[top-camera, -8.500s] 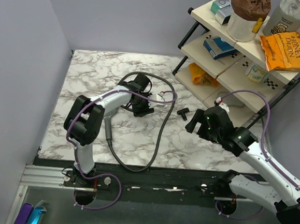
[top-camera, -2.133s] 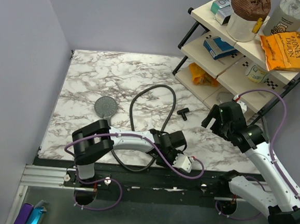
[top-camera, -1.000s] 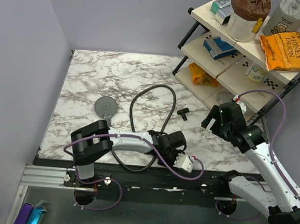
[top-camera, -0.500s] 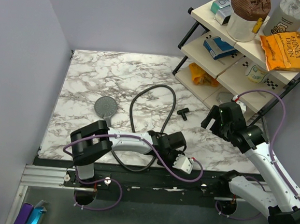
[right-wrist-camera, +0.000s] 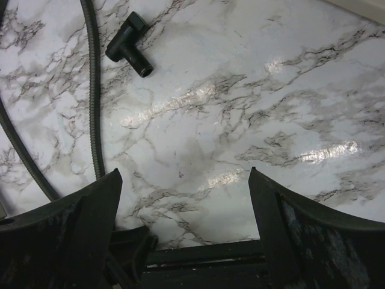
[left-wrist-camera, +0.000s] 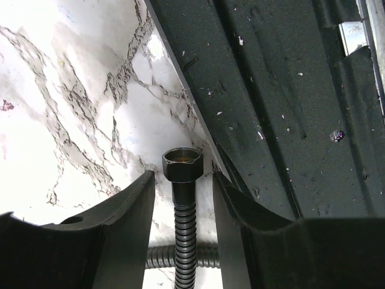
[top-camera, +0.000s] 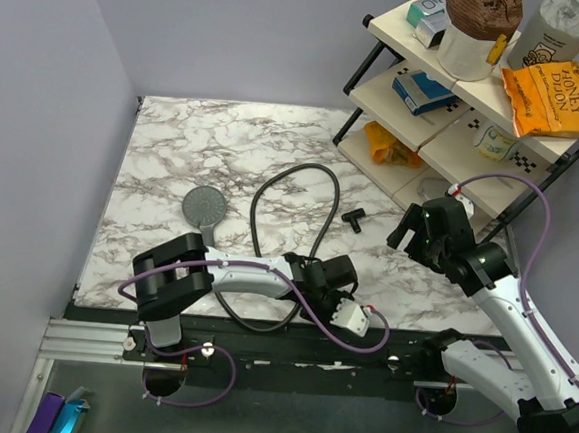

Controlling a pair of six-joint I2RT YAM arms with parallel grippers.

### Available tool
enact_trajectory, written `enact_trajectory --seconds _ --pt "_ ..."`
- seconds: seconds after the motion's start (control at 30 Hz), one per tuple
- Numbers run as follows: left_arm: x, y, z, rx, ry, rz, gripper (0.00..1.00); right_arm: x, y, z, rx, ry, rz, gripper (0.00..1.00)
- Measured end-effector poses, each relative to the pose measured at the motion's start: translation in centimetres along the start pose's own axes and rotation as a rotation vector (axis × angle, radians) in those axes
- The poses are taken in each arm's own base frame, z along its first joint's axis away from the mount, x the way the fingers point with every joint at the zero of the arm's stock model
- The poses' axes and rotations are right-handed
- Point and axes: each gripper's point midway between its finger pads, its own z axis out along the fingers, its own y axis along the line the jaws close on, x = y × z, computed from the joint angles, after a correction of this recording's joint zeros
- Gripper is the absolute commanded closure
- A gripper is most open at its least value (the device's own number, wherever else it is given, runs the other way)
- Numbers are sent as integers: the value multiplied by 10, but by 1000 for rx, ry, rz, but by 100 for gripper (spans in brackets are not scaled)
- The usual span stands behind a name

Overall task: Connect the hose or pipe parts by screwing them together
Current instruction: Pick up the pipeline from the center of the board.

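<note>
The dark grey shower head (top-camera: 203, 208) lies face up at the left of the marble table, apart from both grippers. The black ribbed hose (top-camera: 295, 173) loops across the middle of the table. Its end nut (left-wrist-camera: 182, 164), dark with a brassy inside, lies at the table's front edge. My left gripper (left-wrist-camera: 183, 174) (top-camera: 321, 297) is low there, open, a finger on each side of the hose end with a narrow gap on both sides. My right gripper (right-wrist-camera: 183, 174) (top-camera: 412, 229) hovers wide open over bare marble at the right, holding nothing.
A small black T-shaped fitting (top-camera: 353, 218) (right-wrist-camera: 128, 44) lies beside the hose (right-wrist-camera: 93, 90). A black rail (left-wrist-camera: 289, 90) (top-camera: 289, 352) runs along the front edge. A shelf rack (top-camera: 459, 99) with boxes and snack bags stands at the back right.
Several seconds ago my left gripper was at the back middle; it now sits at the front edge, and the shower head lies at the left. Over the last second it only crept slightly.
</note>
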Motion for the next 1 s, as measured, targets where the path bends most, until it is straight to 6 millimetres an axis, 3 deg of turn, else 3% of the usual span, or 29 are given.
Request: enact_trajectory --seconds 0.57,0.73,0.87,1.0 --pt "-2 2 2 4 6 -30 50 1 1 3 -11 -4 -4 6" --pt "-3 3 3 3 4 -32 53 3 1 3 -13 3 -5 6" --pt "-5 3 4 0 -1 -33 66 4 1 4 -13 4 -6 6" --pt "-7 6 6 -6 -9 -27 90 6 0 6 -12 7 -6 6"
